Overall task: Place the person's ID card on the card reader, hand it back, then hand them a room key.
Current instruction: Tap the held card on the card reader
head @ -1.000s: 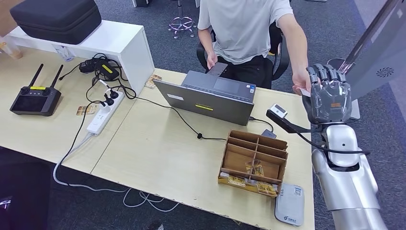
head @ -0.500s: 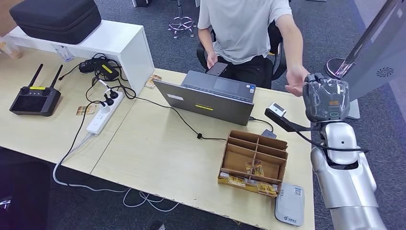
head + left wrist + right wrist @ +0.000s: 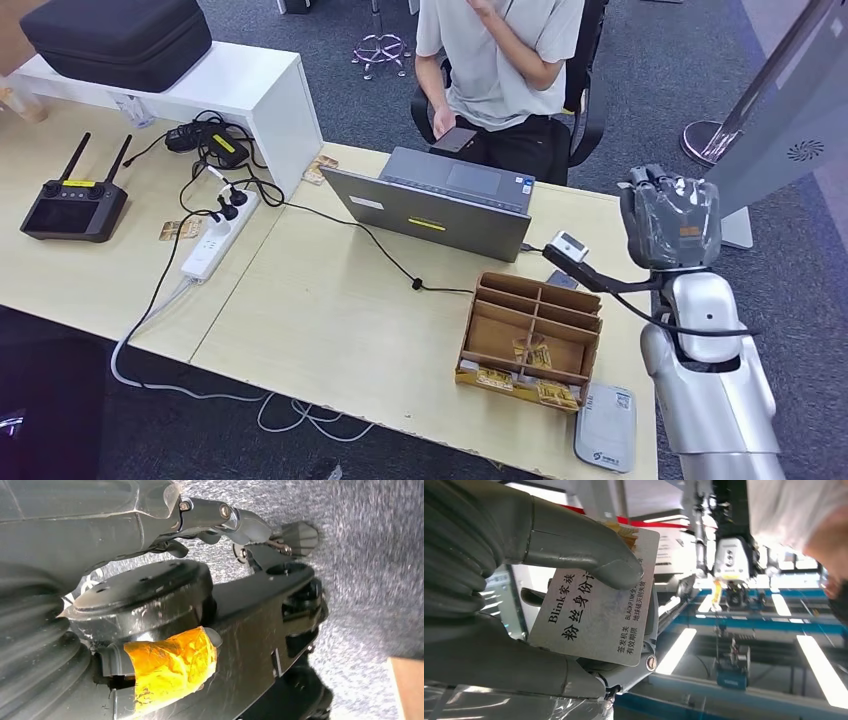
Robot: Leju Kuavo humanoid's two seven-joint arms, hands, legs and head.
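I see my right hand point(image 3: 672, 220) raised above the desk's point(image 3: 330, 320) far right edge, its thumb point(image 3: 589, 555) pressing the ID card point(image 3: 596, 610) flat against the fingers behind it, while my left hand's point(image 3: 165, 515) closure I cannot tell.

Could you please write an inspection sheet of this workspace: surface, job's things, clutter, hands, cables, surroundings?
Surface: light wooden desk.
Job's things: ID card pinched under the right hand's thumb; card reader flat at the near desk edge; cardboard organiser with cards in its near compartments.
Clutter: laptop, remote controller, black case on a white shelf.
Hands: right hand raised, holds the card; left hand: state unclear.
Cables: power strip with plugs; black cable runs to the laptop.
Surroundings: seated person behind the desk.
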